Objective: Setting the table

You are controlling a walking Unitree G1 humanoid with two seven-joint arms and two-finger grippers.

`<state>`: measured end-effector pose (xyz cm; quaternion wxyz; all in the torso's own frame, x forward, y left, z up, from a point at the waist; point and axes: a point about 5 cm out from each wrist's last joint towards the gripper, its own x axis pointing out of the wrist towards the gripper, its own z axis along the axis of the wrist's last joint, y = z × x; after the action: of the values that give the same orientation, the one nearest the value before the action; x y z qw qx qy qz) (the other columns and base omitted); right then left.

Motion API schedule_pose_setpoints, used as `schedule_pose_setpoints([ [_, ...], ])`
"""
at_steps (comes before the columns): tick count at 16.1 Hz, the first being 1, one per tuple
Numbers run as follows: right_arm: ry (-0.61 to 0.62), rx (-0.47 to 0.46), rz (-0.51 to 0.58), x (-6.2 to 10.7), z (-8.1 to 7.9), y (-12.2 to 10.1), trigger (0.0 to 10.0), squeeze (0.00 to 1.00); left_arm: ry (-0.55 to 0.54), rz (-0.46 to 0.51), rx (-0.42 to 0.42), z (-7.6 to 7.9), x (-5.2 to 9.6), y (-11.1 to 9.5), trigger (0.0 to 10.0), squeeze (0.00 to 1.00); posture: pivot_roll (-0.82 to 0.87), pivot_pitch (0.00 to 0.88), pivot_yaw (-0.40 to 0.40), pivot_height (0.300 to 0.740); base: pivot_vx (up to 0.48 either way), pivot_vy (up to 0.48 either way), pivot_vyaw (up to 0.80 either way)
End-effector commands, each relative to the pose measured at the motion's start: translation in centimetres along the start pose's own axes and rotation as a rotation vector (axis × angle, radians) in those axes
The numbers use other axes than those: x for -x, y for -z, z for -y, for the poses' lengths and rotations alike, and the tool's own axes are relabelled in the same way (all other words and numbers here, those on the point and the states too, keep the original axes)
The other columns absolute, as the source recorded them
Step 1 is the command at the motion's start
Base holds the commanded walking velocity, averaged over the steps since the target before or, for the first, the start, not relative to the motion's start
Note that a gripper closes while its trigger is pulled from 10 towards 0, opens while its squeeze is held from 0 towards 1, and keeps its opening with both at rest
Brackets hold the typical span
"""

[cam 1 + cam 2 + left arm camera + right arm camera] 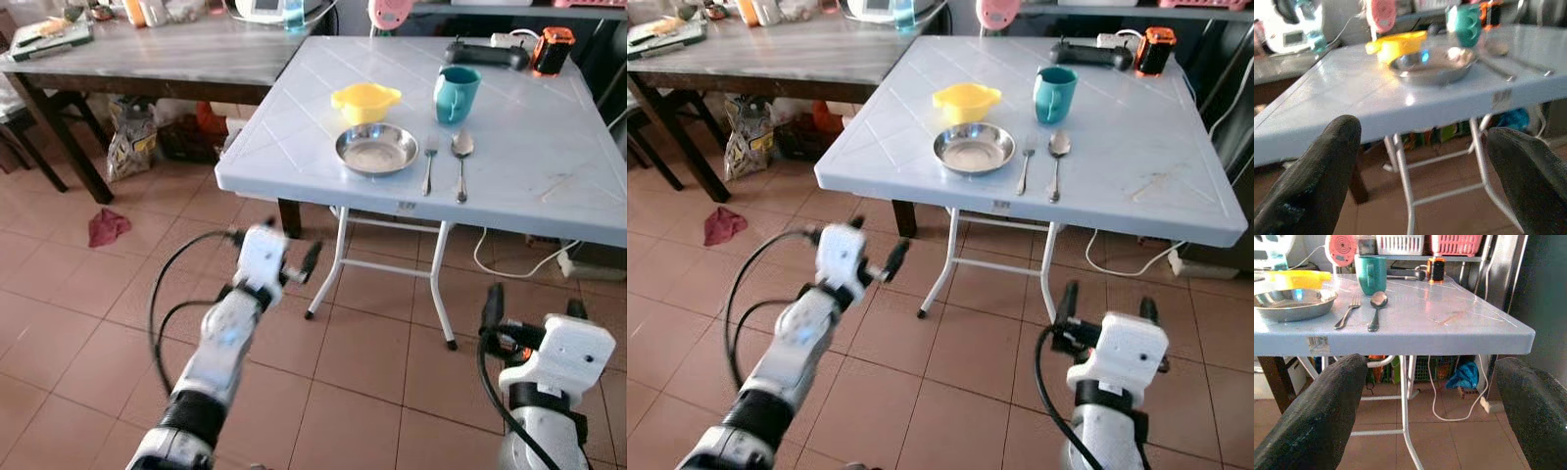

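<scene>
Trouble from here would most likely come from the table (pixel 549 186) edge: both arms sit just above tabletop height and short of it, so a careless dip could knock a finger against the rim and jolt the light folding legs, sending the cup (pixel 456 93) or the cutlery sliding. The setting itself looks nearly complete and tidy. A shallow steel plate (pixel 376 149) sits near the front edge, with a yellow bowl (pixel 365 102) just behind it, close enough that I cannot tell whether they touch. Just to the right of the plate lie a fork (pixel 430 162) and a spoon (pixel 461 162), side by side, handles toward the robot, and the teal cup stands upright behind them. The steel pieces are smooth and thin, so any further nudge could skid them off line; the cup, being tall, is what I would expect to tip first. The left gripper (pixel 272 266) hangs over the floor in front of the table, its fingers spread wide with nothing between them, and the right gripper (pixel 534 313), lower and to the right, is likewise wide apart and empty. A red rag (pixel 107 226) lies on the tiles off to the left, a minor snag if the robot steps that way.
</scene>
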<state>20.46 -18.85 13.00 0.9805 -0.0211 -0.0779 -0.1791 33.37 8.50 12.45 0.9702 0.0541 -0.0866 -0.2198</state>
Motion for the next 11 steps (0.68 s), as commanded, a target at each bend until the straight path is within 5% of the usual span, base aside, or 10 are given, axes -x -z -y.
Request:
schedule_pose_setpoints([
  [1, -0.009, -0.006, -0.019, 0.0, -0.4, 0.2, 10.0, 0.00, 0.023, -0.008, 0.010, 0.2, -0.1, 0.0, 10.0, 0.00, -0.04, 0.082, 0.071, 0.714, 0.000, 0.000, -0.80],
  [4, -0.050, -0.002, -0.017, 0.0, -0.9, 0.1, 10.0, 0.00, 0.043, 0.006, 0.054, 1.2, -0.2, -0.1, 10.0, 0.00, -0.05, 0.077, 0.062, 0.714, 0.000, 0.000, -0.59],
  [11, -0.053, 0.021, -0.023, 0.2, -0.6, 0.0, 10.0, 0.00, 0.088, 0.026, 0.085, 1.6, 0.0, -0.2, 10.0, 0.00, -0.05, 0.094, 0.057, 0.714, 0.000, 0.000, 0.00],
])
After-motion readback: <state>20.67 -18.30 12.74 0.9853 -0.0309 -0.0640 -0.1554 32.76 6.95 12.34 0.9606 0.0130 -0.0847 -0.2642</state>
